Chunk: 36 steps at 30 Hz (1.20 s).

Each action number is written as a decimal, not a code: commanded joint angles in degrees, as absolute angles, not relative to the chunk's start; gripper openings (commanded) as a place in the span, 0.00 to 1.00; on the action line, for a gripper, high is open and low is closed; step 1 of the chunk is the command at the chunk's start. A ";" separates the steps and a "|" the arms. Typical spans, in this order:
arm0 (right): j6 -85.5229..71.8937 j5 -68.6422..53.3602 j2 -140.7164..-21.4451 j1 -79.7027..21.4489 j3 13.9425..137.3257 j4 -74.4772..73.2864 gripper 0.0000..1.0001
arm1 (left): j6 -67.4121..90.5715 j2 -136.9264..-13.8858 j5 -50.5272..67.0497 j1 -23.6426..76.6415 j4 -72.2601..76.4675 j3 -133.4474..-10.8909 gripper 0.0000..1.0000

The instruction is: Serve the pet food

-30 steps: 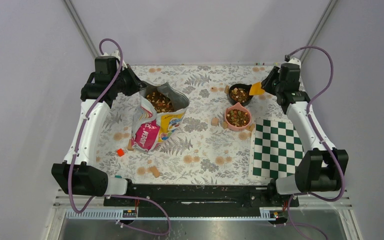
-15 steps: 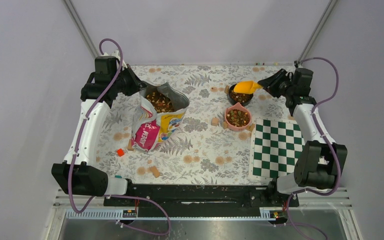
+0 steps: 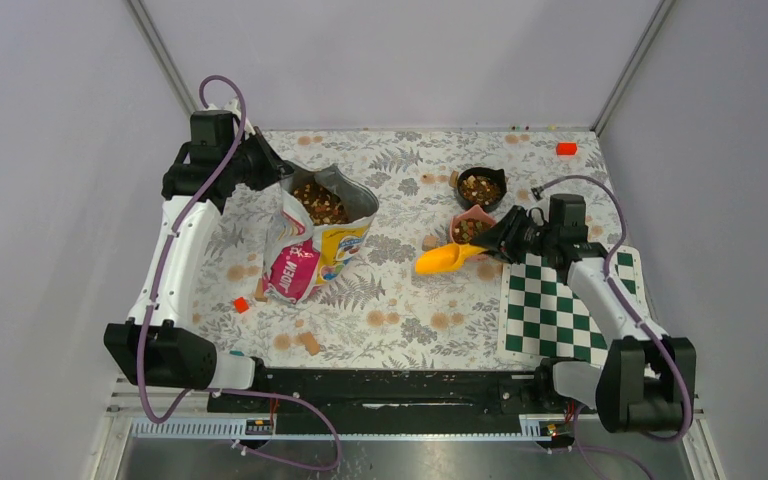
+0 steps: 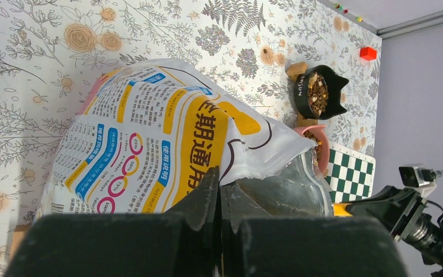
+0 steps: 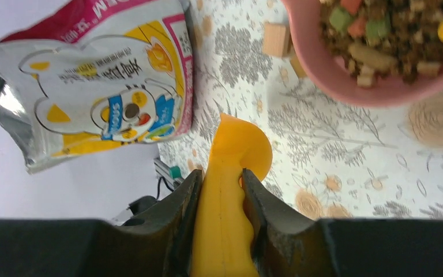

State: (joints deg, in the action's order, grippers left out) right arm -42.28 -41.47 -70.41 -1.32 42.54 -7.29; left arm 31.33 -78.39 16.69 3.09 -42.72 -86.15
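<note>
Pet food kibble fills the open bag's mouth (image 3: pixel 318 203), a black cat-eared bowl (image 3: pixel 480 186) and a pink bowl (image 3: pixel 472 228). The yellow, white and pink bag (image 3: pixel 310 250) stands at the left. My left gripper (image 3: pixel 282 180) is shut on the bag's upper rim, which shows in the left wrist view (image 4: pixel 219 179). My right gripper (image 3: pixel 500 240) is shut on the handle of a yellow scoop (image 3: pixel 440 260), held low over the table just left of the pink bowl. In the right wrist view the scoop (image 5: pixel 239 144) points toward the bag (image 5: pixel 109 86), with the pink bowl (image 5: pixel 334 75) at upper right. No kibble shows in the scoop.
A green and white checkered mat (image 3: pixel 560 300) lies at the right front. A red block (image 3: pixel 566 149) sits at the far right corner and a smaller one (image 3: pixel 241 305) at the left. Wooden cubes lie by the pink bowl (image 3: pixel 429 242) and near the front (image 3: pixel 308 341).
My right arm has swung the scoop from over the black bowl, forward and down past the pink bowl, to the table's middle. The left gripper and bag have not moved.
</note>
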 commanded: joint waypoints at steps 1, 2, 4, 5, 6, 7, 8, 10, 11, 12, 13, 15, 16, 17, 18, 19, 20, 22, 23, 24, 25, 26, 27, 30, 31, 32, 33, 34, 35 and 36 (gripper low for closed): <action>-37.55 -42.78 -66.15 -1.31 39.59 -15.80 0.06 | 32.26 -77.51 19.14 2.46 -35.15 -91.37 0.00; -36.40 -41.72 -65.96 -1.43 39.35 -17.51 0.06 | 32.30 -77.60 19.24 2.46 -35.16 -91.28 0.00; -34.46 -38.55 -65.77 -1.48 39.12 -21.17 0.08 | 32.40 -77.61 19.47 2.46 -35.22 -91.16 0.00; -33.85 -36.89 -65.75 -1.44 38.87 -21.95 0.09 | 32.50 -77.56 19.62 2.46 -35.19 -91.05 0.00; -33.40 -35.04 -65.81 -1.48 38.44 -22.57 0.10 | 32.52 -77.53 19.67 2.42 -35.20 -90.99 0.00; -33.32 -32.86 -66.01 -1.49 37.90 -23.09 0.14 | 32.48 -77.49 19.75 2.46 -35.16 -90.83 0.00; -33.06 -31.57 -66.24 -1.50 37.41 -23.24 0.18 | 32.51 -77.39 19.71 2.46 -35.16 -90.81 0.00; -32.81 -29.61 -66.84 -1.51 36.62 -23.40 0.25 | 32.50 -77.05 19.72 2.44 -35.13 -90.46 0.00; -33.06 -27.83 -66.93 -1.50 36.40 -23.83 0.34 | 32.52 -76.89 19.66 2.46 -35.16 -90.32 0.00; -33.21 -26.00 -66.97 -1.52 36.09 -24.01 0.43 | 32.45 -76.80 19.61 2.46 -35.16 -90.12 0.00; -33.22 -24.53 -66.80 -1.51 36.14 -24.56 0.47 | 32.43 -76.65 19.51 2.46 -35.13 -90.08 0.00; -32.99 -21.40 -65.87 -1.49 36.81 -26.32 0.61 | 32.43 -76.35 19.47 2.46 -35.07 -89.80 0.00; -32.74 -19.44 -65.31 -1.54 37.41 -27.39 0.67 | 32.42 -76.22 19.51 2.46 -34.88 -89.62 0.00; -32.34 -17.22 -64.46 -1.50 38.03 -28.54 0.75 | 32.39 -76.09 19.45 2.46 -34.89 -89.49 0.00; -32.08 -15.19 -63.77 -1.54 38.70 -29.62 0.81 | 32.38 -76.03 19.46 2.46 -34.94 -89.48 0.00; -31.52 -13.04 -62.98 -1.57 39.60 -30.85 0.85 | 32.43 -75.95 19.47 2.46 -34.90 -89.43 0.00; -30.83 -11.41 -62.39 -1.50 40.50 -31.93 0.89 | 32.46 -75.87 19.43 2.46 -34.94 -89.41 0.00; -29.74 -7.62 -61.15 -1.50 42.75 -34.48 0.96 | 32.52 -75.79 19.48 2.46 -34.89 -89.40 0.00; -29.06 -5.85 -60.54 -1.49 43.83 -35.54 0.98 | 32.52 -75.72 19.51 2.46 -34.94 -89.50 0.00; -28.54 -3.70 -59.91 -1.49 45.53 -36.53 0.99 | 32.52 -75.68 19.57 2.46 -34.90 -89.51 0.00; -28.03 -2.51 -59.00 -1.55 46.77 -37.05 0.99 | 32.52 -75.65 19.62 2.46 -34.89 -89.59 0.00; -27.44 -1.97 -58.14 -1.57 47.91 -37.18 0.99 | 32.41 -75.64 19.72 2.46 -34.89 -89.65 0.00; -26.81 -1.64 -57.42 -1.79 49.28 -37.22 0.99 | 32.38 -75.54 19.81 2.42 -34.89 -89.65 0.00; -24.36 -5.30 -56.49 -3.52 53.67 -34.56 0.98 | 31.94 -75.42 20.01 2.46 -34.89 -89.72 0.00; -23.94 -8.06 -56.54 -4.32 54.81 -32.54 0.98 | 31.77 -75.35 20.29 2.46 -34.94 -89.73 0.00; -23.95 -11.28 -56.84 -5.28 55.69 -29.67 0.97 | 31.55 -75.33 20.52 2.46 -34.83 -89.75 0.00; -24.16 -13.99 -57.44 -6.67 56.55 -26.77 0.96 | 31.34 -75.32 20.82 2.46 -34.62 -89.54 0.00; -24.38 -16.25 -58.38 -9.22 57.65 -23.97 0.96 | 31.26 -75.25 21.03 2.42 -34.22 -89.05 0.00; -24.24 -18.09 -59.76 -11.42 58.95 -21.18 0.95 | 31.25 -75.11 21.17 2.46 -33.87 -88.70 0.00; -23.76 -18.66 -61.26 -14.28 60.48 -19.27 0.95 | 31.36 -74.94 21.39 2.46 -33.58 -88.24 0.00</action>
State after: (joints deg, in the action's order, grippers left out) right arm -26.11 -10.44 -57.74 -6.66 54.98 -30.09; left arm 31.05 -78.87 18.00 3.03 -42.85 -86.54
